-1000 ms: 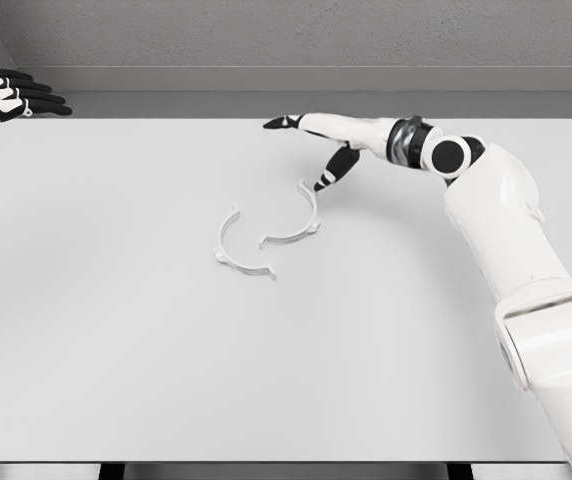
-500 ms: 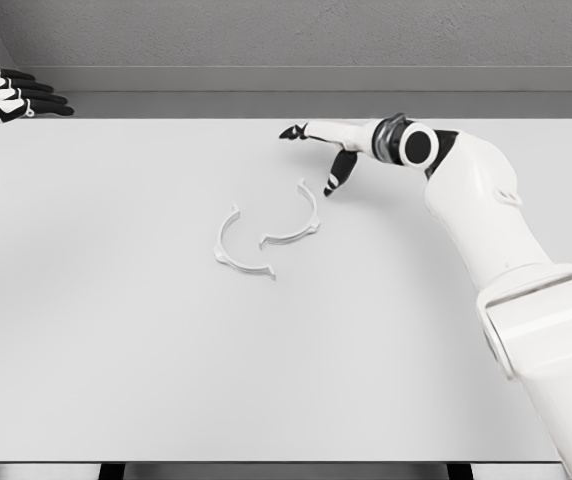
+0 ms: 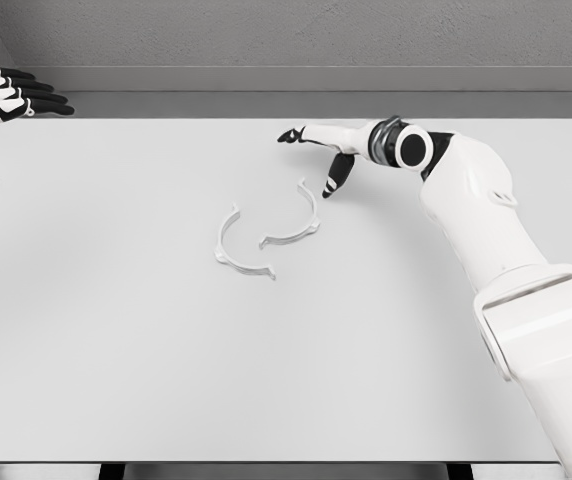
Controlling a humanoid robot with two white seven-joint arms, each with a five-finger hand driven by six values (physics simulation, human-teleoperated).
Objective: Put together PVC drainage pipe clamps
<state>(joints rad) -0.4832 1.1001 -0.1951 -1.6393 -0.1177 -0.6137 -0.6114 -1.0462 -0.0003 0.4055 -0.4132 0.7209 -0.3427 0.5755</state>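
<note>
- Across the whole scene you have the white table [image 3: 116, 380], reaching from the near edge to the far grey wall [image 3: 266, 30], and every task part lies on it.
- On the right, your right arm [image 3: 506, 260] comes in from the near right corner and stretches toward the far middle of the table.
- At its end, the right hand [image 3: 328, 150] is released: the fingers are spread and hold nothing, one dark fingertip [image 3: 286, 135] points left and another points down close to the table.
- At the far left edge you see the left hand [image 3: 6, 95], fingers extended and relaxed, grasping nothing, well apart from the parts.
- Near the middle of the table lies the left clamp half [image 3: 230, 250], a thin white half-ring resting flat, its open side facing right.
- Just beside it, to the right and a little farther away, lies the right clamp half [image 3: 306, 225], open side facing left; the two halves are apart, and its far tip sits just beside the right hand's lowered fingertip.
</note>
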